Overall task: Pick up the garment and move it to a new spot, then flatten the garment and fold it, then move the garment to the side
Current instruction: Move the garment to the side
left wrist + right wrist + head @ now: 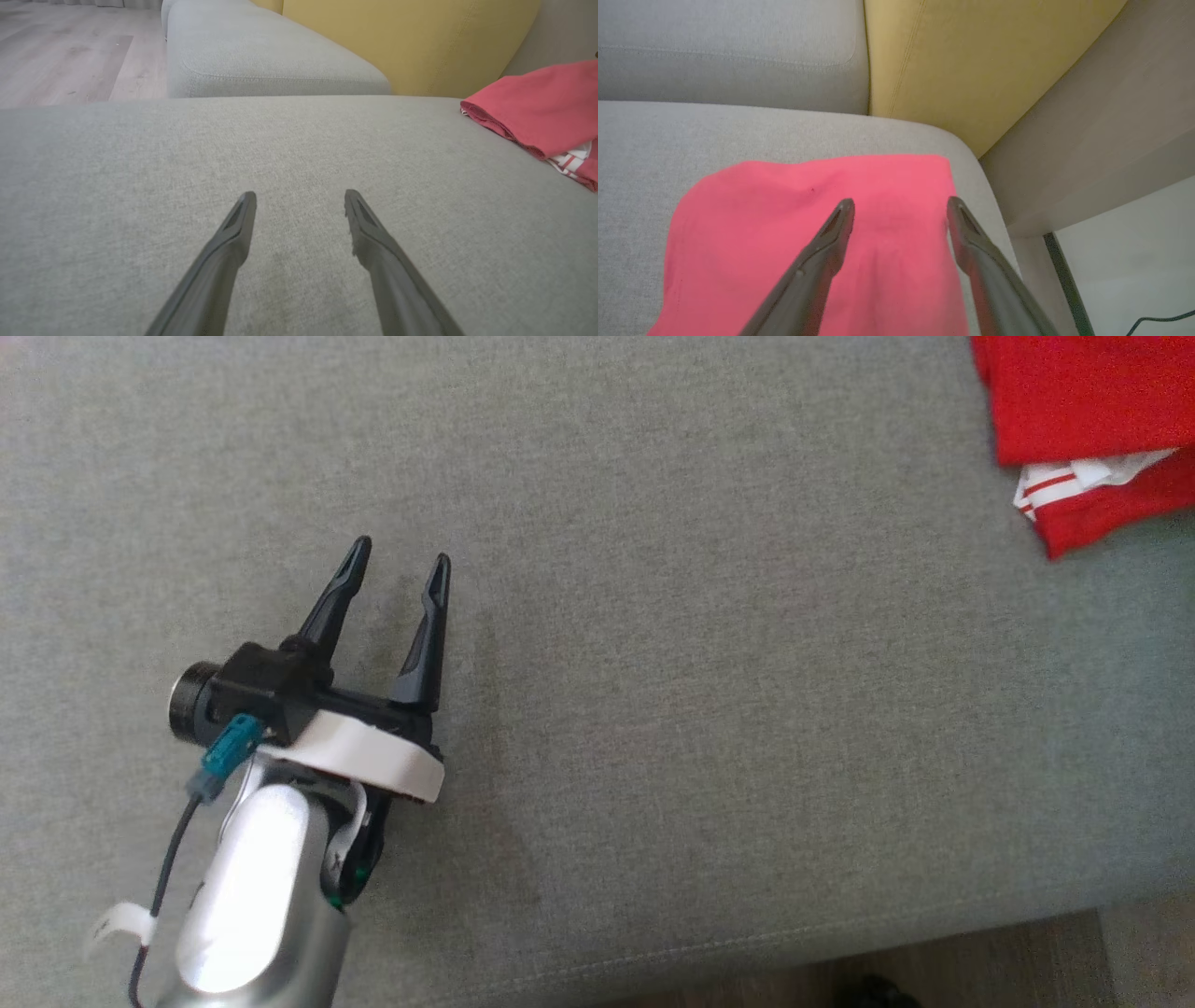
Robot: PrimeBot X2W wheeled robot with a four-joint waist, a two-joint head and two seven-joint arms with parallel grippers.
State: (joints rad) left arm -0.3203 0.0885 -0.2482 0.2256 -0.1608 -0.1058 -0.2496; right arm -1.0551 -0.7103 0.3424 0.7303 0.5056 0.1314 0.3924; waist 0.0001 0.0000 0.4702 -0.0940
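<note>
Your main risk is at the right end of the sofa seat, where the garment lies folded, red with a bit of white striped trim poking out between the layers. In the right wrist view the garment reaches almost to the seat's rounded corner, and past that the seat drops away toward the floor. Any drag or nudge outward could tip the stack over the edge. The right tool sits directly over the top layer, so if you pull it back low, a fingertip may catch the cloth, peel the fold open or shift the whole pile. Lift clear before you travel sideways. The loose trim is another snag point if either tool passes close on that side. The yellow back cushion stands just behind, so a high, wide retreat could also bump it. The right tool is spread wide with nothing between its fingers. You cannot tell from here whether the tips graze the cloth or hang just above it. The left tool is also fully spread, holds nothing, and hovers over bare grey seat fabric well apart from the garment, which sits off to its right.
</note>
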